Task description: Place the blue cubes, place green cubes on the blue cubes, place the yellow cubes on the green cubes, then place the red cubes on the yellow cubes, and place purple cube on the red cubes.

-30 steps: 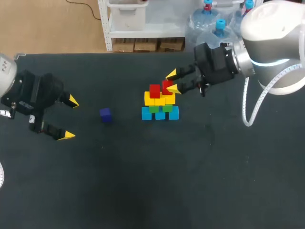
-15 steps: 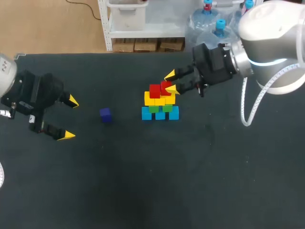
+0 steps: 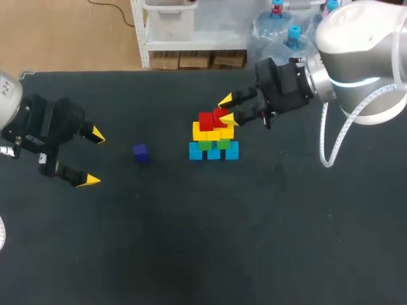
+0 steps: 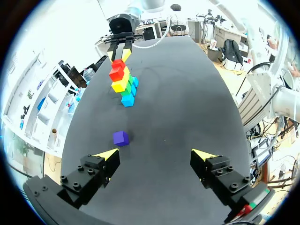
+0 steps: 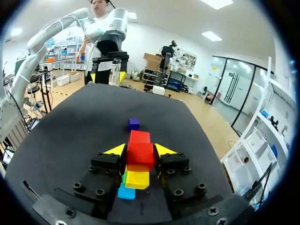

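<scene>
Gripping red cube [image 5: 139,154] in right tool [image 3: 227,109] to seat it atop yellow cubes [image 3: 202,134]; left tool [image 3: 93,157] spread wide at nine o'clock, nearest purple cube [image 3: 140,152] for capping

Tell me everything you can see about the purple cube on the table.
The purple cube is a small, solid-looking block, uniformly dark purple and matte. It sits flat on the black table, alone, nothing on it and nothing touching it but the tabletop. It lies between the open left pincer and the coloured stack, apart from both. The right pincer, shut on a red cube at the top of that stack, is well away from it.
</scene>
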